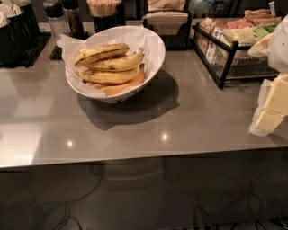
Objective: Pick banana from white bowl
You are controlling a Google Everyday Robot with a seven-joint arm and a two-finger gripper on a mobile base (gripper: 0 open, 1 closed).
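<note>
The white bowl (154,48) stands on the grey counter at the back left of centre, tilted toward me and lined with crinkled white paper. Several yellow bananas lie stacked in it. The top banana (101,52) has long dark brown streaks and lies across the pile, curving gently. Cleaner yellow bananas (110,75) lie under it. My gripper (271,109), white with pale yellow parts, hangs at the far right edge of the camera view, above the counter and well to the right of the bowl. It holds nothing that I can see.
A black wire basket (225,49) of packets stands at the back right. A napkin holder (165,22) is behind the bowl. Shakers (63,18), a cup of stirrers (104,11) and black containers (15,31) line the back left. The counter's front edge (135,158) runs across the middle.
</note>
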